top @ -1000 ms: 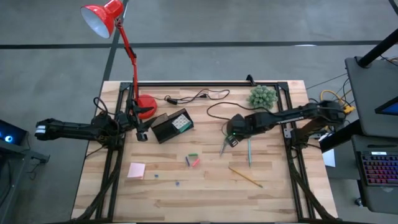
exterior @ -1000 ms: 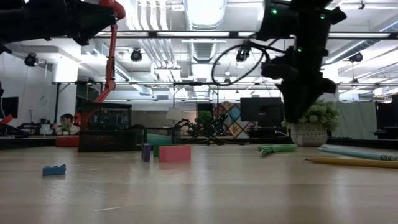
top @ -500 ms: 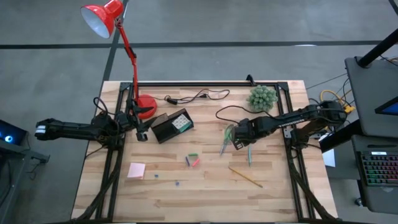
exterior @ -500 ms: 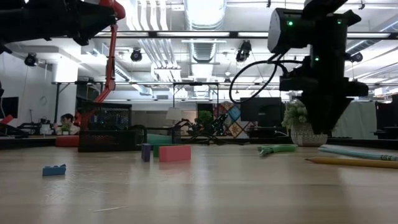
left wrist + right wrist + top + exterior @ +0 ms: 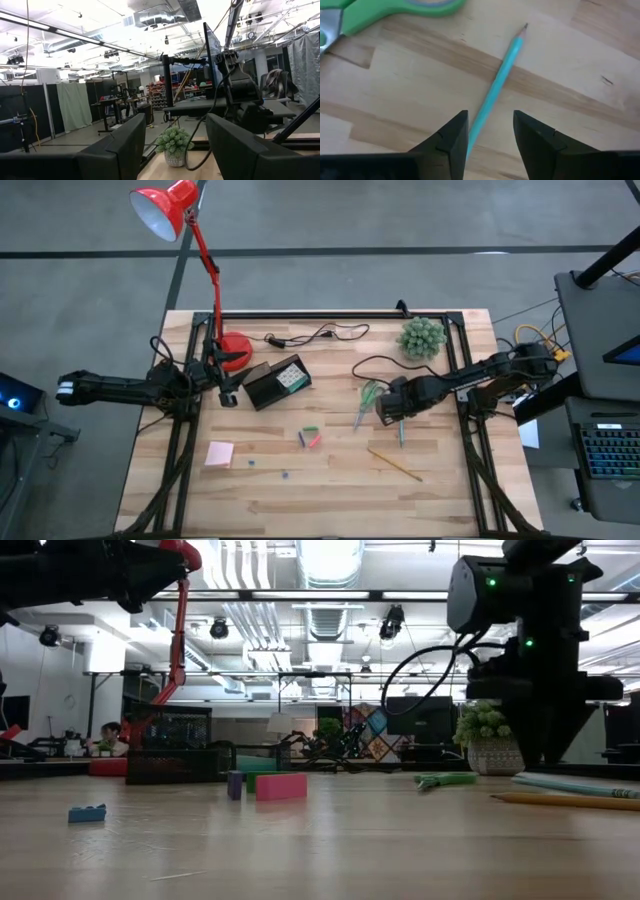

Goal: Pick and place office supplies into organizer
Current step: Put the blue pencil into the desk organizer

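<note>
- The right arm reaches in from the right edge of the high view, its tool point(image 5: 391, 412) pointing down right of centre over the thin teal-green pencil point(image 5: 496, 85); its fingers point(image 5: 451, 137) stand apart with the pencil's shaft between them, gripping nothing.
- The left arm lies level at the left edge, its tool point(image 5: 228, 397) beside the round red lamp base point(image 5: 235, 347), fingers point(image 5: 127, 142) spread wide and empty.
- Green-handled scissors point(image 5: 364, 402) lie just left of the right tool; a wooden pencil point(image 5: 394, 464) lies below it.
- The small black divided organizer tray point(image 5: 274, 383) sits left of centre, a white green-dotted block inside.
- A pink sticky-note pad point(image 5: 220, 453) lies at lower left; small red and green pieces point(image 5: 312, 436) sit near centre.
- A green fuzzy plant ball point(image 5: 421, 335) and a black cable point(image 5: 315, 334) lie along the upper part of the light wooden tabletop point(image 5: 320, 500).
- The low view shows a workshop with ceiling lights beyond.
</note>
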{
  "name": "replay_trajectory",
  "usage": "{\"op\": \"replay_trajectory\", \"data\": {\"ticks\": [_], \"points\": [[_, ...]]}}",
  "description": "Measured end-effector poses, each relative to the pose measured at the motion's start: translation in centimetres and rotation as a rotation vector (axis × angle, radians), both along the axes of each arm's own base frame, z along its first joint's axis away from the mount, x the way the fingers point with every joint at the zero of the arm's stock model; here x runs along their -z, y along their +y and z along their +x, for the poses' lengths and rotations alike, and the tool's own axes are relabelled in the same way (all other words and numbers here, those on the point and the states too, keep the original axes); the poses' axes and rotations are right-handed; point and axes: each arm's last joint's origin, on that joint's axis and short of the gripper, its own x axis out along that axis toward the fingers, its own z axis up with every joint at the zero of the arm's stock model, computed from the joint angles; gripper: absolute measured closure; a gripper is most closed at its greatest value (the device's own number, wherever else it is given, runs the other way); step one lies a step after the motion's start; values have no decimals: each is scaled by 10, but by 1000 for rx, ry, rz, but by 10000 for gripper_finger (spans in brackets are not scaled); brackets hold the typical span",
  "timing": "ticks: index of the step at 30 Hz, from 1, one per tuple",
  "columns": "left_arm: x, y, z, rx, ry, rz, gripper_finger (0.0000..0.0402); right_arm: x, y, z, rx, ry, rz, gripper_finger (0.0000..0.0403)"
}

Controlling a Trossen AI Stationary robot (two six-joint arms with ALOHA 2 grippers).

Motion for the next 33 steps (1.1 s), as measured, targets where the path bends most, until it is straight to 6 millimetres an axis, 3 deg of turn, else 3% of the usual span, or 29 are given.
{"op": "replay_trajectory", "data": {"ticks": [20, 33], "points": [[0, 0, 0, 0, 0, 0, 206, 10, 0, -1, 82, -65, -11, 280], [0, 0, 0, 0, 0, 0, 206, 33, -2, -17, 122, -77, -19, 277]]}}
